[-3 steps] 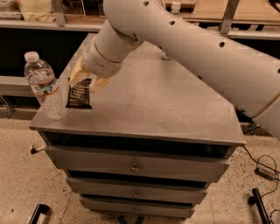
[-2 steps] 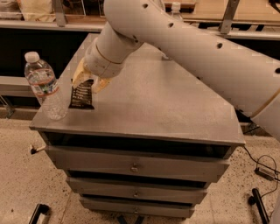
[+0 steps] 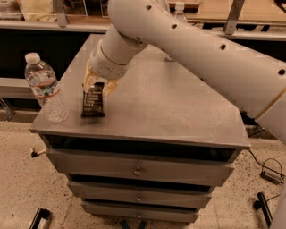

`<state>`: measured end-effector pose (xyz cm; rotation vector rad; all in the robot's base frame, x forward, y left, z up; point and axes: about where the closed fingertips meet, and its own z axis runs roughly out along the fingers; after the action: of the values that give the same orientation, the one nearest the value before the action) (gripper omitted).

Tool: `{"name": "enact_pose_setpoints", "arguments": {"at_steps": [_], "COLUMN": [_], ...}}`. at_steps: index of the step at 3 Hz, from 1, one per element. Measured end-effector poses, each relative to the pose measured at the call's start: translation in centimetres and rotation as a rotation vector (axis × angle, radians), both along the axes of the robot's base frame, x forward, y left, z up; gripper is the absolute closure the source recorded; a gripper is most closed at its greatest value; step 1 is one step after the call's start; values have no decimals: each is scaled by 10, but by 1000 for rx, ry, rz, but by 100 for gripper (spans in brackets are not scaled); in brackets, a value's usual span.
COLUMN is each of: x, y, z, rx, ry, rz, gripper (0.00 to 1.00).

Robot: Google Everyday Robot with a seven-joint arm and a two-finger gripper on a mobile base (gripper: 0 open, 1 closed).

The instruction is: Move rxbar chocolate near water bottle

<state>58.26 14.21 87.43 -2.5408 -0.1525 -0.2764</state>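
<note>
- rxbar chocolate (image 3: 94, 101) — it is coming to rest just inside the front edge of the counter (image 3: 178, 112), close to the front-left corner. Its lower crimped end is sitting at or just above the surface, and I cannot tell which.
- It is looking light, thin and bendy, with a slick film wrapper. A pinch across the flat faces near one end seems the safest hold, because a grip on the crimp alone could slide off.
- The water bottle (image 3: 44, 87) is standing upright right on the front-left corner, just beside the bar on its left, with a narrow gap showing between them. It is tall, and how full it is cannot be made out, so a sideways nudge could be tipping it off the corner.
- The gripper (image 3: 99, 85) is hovering over the left part of the counter, a little back from the front edge. Its jaws are opening and letting go of the bar's upper end.
- That upper end is showing between the spread jaws.
- The arm (image 3: 187, 49) is crossing the far edge toward the back-right corner and is running out of view at the right.
- A second bottle (image 3: 179, 10) by the far edge is showing only its cap and shoulder — the rest is hiding behind the arm.
</note>
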Motion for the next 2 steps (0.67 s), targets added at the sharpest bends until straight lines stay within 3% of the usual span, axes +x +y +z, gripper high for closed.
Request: {"name": "enact_pose_setpoints", "arguments": {"at_steps": [1,2], "x": [-1,0], "y": [2,-1], "z": [-1,0], "rx": [-1,13], "ry": [2,7], "rz": [4,-6], "gripper": [0,0]}}
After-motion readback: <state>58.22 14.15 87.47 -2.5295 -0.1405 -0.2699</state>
